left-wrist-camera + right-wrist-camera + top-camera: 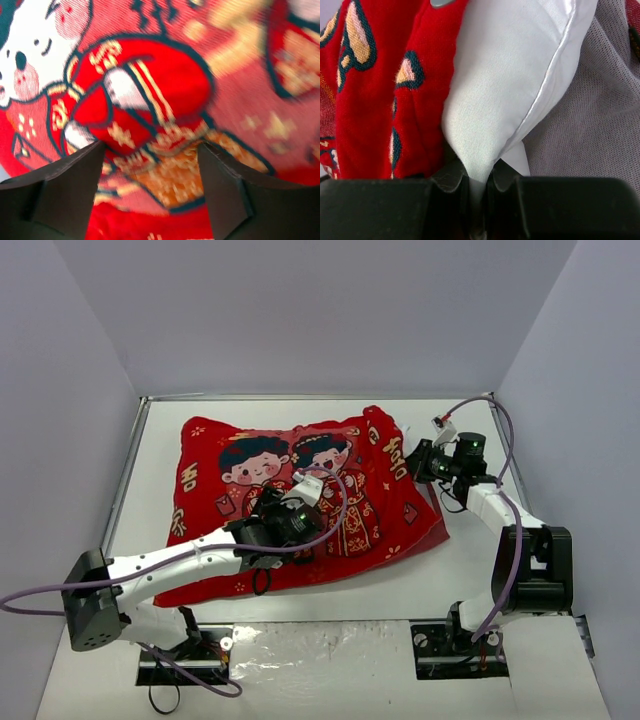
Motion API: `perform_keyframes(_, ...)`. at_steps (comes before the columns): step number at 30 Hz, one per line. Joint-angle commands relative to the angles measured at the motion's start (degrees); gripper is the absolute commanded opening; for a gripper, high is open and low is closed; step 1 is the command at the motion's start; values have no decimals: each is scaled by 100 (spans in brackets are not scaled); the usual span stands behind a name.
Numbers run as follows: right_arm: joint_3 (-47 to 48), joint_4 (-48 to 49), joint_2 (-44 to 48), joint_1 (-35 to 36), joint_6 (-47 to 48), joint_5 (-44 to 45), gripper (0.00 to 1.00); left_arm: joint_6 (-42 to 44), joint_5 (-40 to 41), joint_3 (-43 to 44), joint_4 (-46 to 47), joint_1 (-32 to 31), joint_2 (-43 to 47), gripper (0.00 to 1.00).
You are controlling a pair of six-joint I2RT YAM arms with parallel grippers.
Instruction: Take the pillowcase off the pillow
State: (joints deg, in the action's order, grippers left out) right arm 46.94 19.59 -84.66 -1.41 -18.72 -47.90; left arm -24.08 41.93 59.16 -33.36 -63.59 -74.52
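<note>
the pillowcase (205, 505) lies spread across the middle of the white table (470, 540), printed side up, with the two cartoon children facing the top camera. it is plump and full, and its far right edge sits at the right gripper (476, 175).

the right gripper's jaws are pressed together on a corner of the white pillow (510, 75), which pokes out of the red cover at that edge. the wrist view shows the white cloth, with its piped seam, pinched between the two black fingers (445, 182). red printed fabric hangs just to the left of the corner. a grey mesh fabric (600, 125) lies to its right.

the left gripper (150, 150) is over the middle of the pillowcase, at the lower part of the printed figures. its jaws stand wide apart. the red and gold fabric fills the gap between the two dark fingers (65, 190). nothing is clamped there; whether the fingertips touch the cloth i cannot tell.
</note>
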Motion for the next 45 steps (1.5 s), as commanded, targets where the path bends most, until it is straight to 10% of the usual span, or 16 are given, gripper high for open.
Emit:
perform_keyframes(1, 237, 563, 213, -131, -44, 44, 0, 649, 194, -141, 813, 452, -203, 71)
perform_keyframes(10, 219, 607, 363, -325, -202, -70, 0, 905, -633, -193, 1201, 1524, -292, 5)
perform_keyframes(26, 228, 818, 310, -782, -518, 17, 0, 791, -2426, -519, 1666, 4364, 456, 3)
perform_keyframes(32, 26, 923, 407, -773, -554, 0, 0, 404, -3429, -194, 1773, 4171, 886, 43)
perform_keyframes(38, 280, 923, 389, -1063, -615, -79, 0, 474, -3655, -510, 1069, 4373, 1404, 61)
perform_keyframes(45, 70, 1046, 450, -975, -729, -79, 0, -1334, -4897, -1546, 2017, 3479, 2398, 97)
